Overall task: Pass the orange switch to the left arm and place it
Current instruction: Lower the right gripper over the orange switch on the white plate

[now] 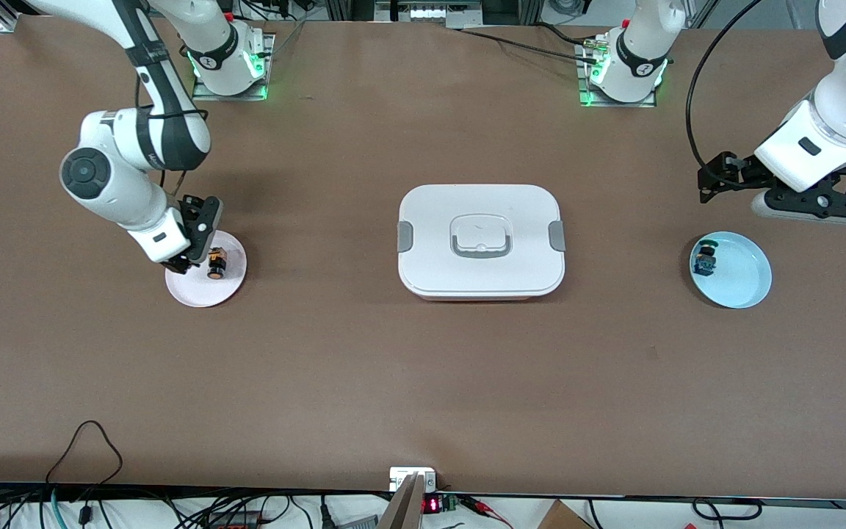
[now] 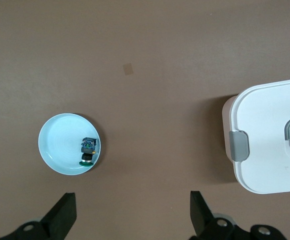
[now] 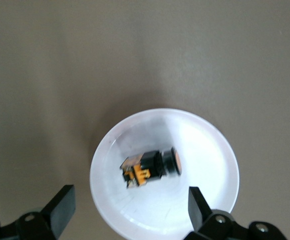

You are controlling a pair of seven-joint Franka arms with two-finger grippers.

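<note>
— Where is the orange switch [image 1: 217, 263] lying relative to your pincers?

— It lies on its side in the white plate [image 1: 205, 293] at the right arm's end of the tabletop [image 1: 423, 382]. My right pincer [image 1: 196, 253] hangs low over that plate, fingers spread wide and empty, the switch just beside them. In the right wrist view the switch [image 3: 152, 168] sits between the two fingertips [image 3: 61, 205] but ahead of them, its long axis running roughly across the gap, cap toward one finger.

— And the other arm?

— My left pincer [image 1: 717, 178] waits, open and empty, above the tabletop close to the blue plate [image 1: 750, 283], which holds the green-blue switch [image 1: 705, 259]. So the right arm is far nearer.

— What stands between the plates?

— The box [image 1: 480, 241], lid closed, midway. I judge the handover has to go above or around it.
</note>
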